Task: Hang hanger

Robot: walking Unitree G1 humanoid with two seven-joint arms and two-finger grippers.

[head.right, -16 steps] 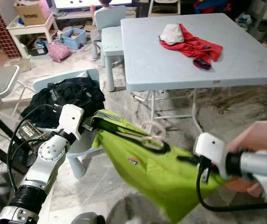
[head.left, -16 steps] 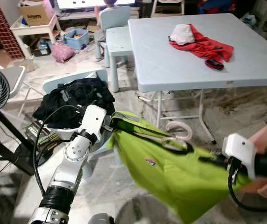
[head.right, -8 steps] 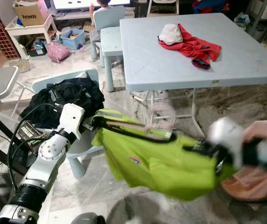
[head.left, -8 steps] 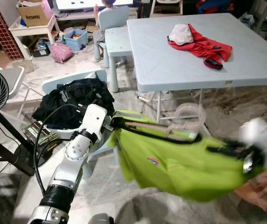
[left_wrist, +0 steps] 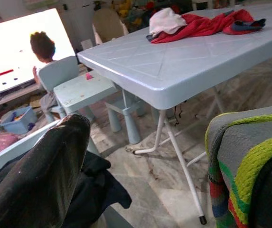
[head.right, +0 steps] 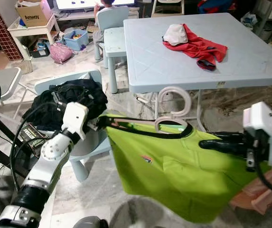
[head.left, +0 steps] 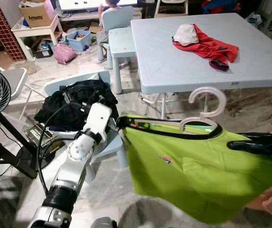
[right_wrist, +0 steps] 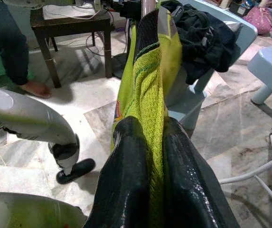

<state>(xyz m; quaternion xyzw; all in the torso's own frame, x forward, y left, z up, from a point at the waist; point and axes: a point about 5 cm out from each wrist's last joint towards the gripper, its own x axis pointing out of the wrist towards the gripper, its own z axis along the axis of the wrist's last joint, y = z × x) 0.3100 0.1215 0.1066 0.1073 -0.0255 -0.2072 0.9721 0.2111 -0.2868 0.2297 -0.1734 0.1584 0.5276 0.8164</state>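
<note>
Load is light and floppy: green shirt [head.left: 192, 175] is soft knit, sags and swings, nothing fragile. The stiff part is the pink hanger [head.left: 203, 110] inside it, so I judge the hook is what has to catch a rail; the cloth alone gives no control.

My right gripper [head.right: 207, 142] is at centre right of the head view, both fingers pinched on the shirt's shoulder seam; the wrist view shows green knit squeezed between the 2 black fingers [right_wrist: 126, 190].
My left gripper [head.left: 119, 124] is at centre left, fingers wide open at the other shoulder, striped collar edge against 1 finger [left_wrist: 36, 180].

Shirt hangs stretched between the 2 grippers in the lower middle of frame, black neck trim, small logo on the chest, hook standing upright above the collar.

Behind it, upper right: pale blue table [head.left: 173, 66] with red cloth [head.left: 207, 47]. Left: black clothes [head.left: 76, 102] heaped on a chair.
</note>
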